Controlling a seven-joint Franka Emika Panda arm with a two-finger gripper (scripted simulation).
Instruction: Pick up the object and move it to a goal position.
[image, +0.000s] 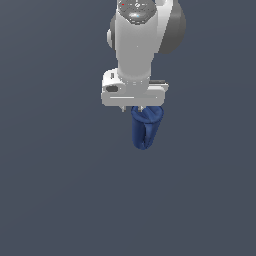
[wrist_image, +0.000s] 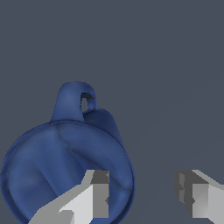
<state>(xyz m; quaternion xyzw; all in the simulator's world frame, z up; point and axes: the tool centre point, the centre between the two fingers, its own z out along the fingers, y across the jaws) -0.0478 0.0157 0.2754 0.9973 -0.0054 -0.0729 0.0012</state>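
Surface (image: 50, 190): a plain dark grey-blue plane fills both views; no edge or corner of it shows, so positions cannot be tied to its borders.

Arm (image: 137, 45): the white Panda arm enters from the top of the exterior view, with a grey rounded joint housing behind it. It points straight down and ends in a broad white hand body.

Pitcher (image: 146, 127): dark blue, rigid and elongated. In the exterior view it sits directly below the hand body, its round upper rim mostly in view and its narrower rounded end pointing toward the bottom of that view. In the wrist view (wrist_image: 57, 175) it appears end-on as a large rounded blue form with lighter bands across it. Whether it rests on the surface or hangs clear of it cannot be told.

Rigid handle (wrist_image: 76, 100): a blue loop on the side of the pitcher, with a small opening through it.

Gripper (wrist_image: 142, 192): two light grey fingers with darker inner pads, standing well apart. One finger (wrist_image: 94, 197) overlaps the pitcher's outline; the other finger (wrist_image: 197, 197) stands over bare surface, with empty space between it and the pitcher. The jaws are spread wide and nothing is clamped between them.
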